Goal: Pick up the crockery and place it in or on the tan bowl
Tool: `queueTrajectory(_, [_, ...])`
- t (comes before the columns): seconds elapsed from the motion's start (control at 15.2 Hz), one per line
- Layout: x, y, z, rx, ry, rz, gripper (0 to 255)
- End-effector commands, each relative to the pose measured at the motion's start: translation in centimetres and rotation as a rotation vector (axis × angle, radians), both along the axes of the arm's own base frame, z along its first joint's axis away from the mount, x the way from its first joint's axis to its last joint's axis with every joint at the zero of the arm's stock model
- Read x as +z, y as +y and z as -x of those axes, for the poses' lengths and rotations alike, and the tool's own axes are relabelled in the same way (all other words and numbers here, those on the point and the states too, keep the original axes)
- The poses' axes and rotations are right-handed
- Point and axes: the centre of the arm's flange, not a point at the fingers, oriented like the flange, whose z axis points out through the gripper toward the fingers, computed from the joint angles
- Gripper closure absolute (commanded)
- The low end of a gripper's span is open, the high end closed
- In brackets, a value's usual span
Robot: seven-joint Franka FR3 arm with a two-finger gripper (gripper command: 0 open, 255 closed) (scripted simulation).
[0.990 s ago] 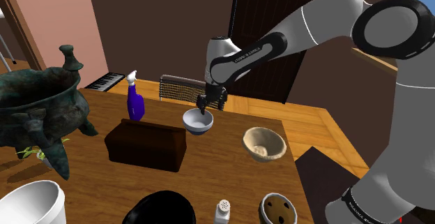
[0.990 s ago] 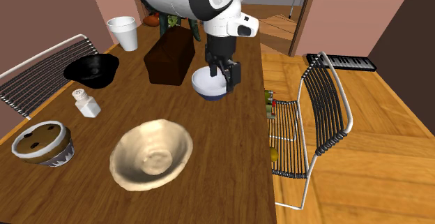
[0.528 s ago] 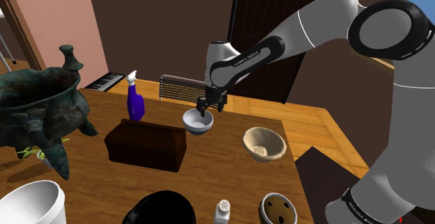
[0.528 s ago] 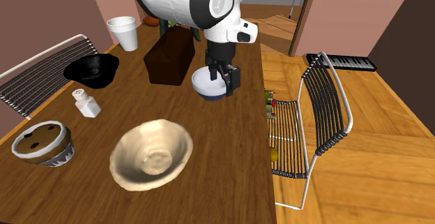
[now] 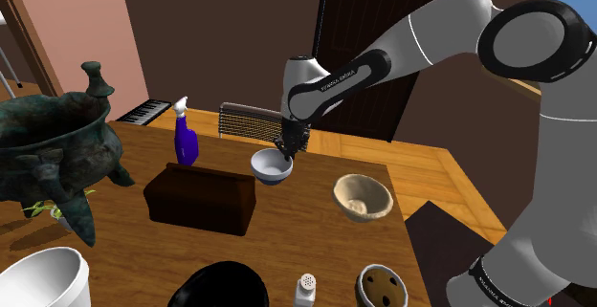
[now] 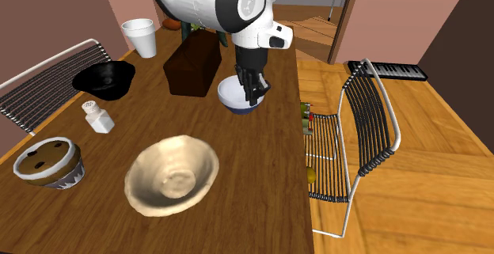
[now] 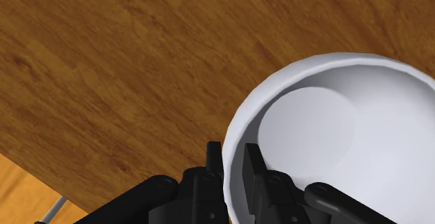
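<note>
Snugly on the white bowl (image 7: 327,132) rim, claw (image 7: 233,153) in pinch grip, 1 finger inside.

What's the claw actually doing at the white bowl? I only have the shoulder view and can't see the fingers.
Observer: In the wrist view the claw is shut on the white bowl's rim, one finger inside, one outside.
Operator: Anything in that bowl?
Observer: No. The wrist view looks into it and the inside is bare.
Operator: Tan bowl free too?
Observer: Yes. The second exterior view looks down into the whole tan bowl, and nothing lies in it.
</note>
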Motion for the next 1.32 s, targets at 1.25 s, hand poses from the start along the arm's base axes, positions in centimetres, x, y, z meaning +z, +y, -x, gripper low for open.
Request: queueTrajectory(1.25, [8.4,0.0,0.0,0.000,0.000,0.000,255])
